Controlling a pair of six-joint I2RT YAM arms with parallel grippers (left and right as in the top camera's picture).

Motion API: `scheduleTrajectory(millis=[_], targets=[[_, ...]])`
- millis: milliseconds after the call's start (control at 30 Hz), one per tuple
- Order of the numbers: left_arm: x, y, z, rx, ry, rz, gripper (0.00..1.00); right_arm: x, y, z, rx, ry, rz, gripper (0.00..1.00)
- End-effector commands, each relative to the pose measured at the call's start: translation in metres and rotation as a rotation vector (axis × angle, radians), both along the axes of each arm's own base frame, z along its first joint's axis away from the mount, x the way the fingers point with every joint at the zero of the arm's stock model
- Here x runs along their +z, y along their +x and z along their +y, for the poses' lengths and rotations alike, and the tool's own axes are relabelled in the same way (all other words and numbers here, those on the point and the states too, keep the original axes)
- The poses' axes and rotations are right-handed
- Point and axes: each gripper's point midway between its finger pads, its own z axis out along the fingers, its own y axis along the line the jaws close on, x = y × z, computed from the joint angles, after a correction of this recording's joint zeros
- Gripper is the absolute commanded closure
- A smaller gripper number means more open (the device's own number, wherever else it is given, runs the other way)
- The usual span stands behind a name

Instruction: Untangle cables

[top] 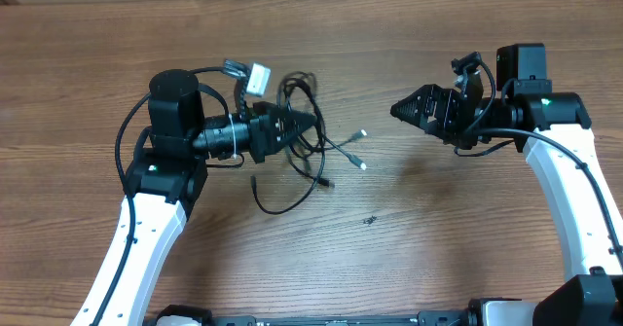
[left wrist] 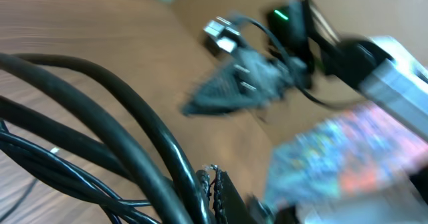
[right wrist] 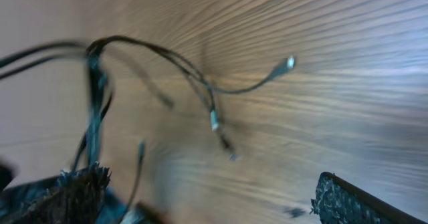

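Black, thin looped cables (top: 310,151) above woodgrain table (top: 438,238), left gripper (top: 311,121) clenched on them, right gripper (top: 397,109) released.

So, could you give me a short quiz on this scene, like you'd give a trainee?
1. True or false: the right gripper is touching the cables.
2. Which one is shut in the middle of the tangle? A) the left gripper B) the right gripper C) both
3. Fill in: the loose plug ends hang above a ____ table.

Key: 1 false, it stands open and apart from them; 2 A; 3 wooden.
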Motion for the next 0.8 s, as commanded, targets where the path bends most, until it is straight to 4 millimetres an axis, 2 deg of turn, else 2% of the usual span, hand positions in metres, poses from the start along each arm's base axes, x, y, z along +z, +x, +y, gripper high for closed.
scheduleTrajectory(millis=[0,200,433,633,767], targets=[[0.000,0.030,0.019,0.230,0.032,0.048,0.96,0.018,-0.011,0.023,0.100,0.115,-0.025,0.00],[-0.007,0.050,0.034,0.415,-0.008,0.200,0.96,0.016,-0.021,0.046,0.176,0.102,-0.032,0.00],[-0.021,0.072,0.064,0.728,-0.160,0.512,0.96,0.017,-0.046,0.094,0.333,0.100,-0.051,0.00],[-0.025,0.075,0.071,0.827,-0.283,0.690,0.96,0.020,-0.066,0.128,0.448,0.106,-0.083,0.00],[-0.026,0.078,0.076,0.889,-0.377,0.797,0.96,0.021,-0.077,0.142,0.497,0.104,-0.096,0.01]])
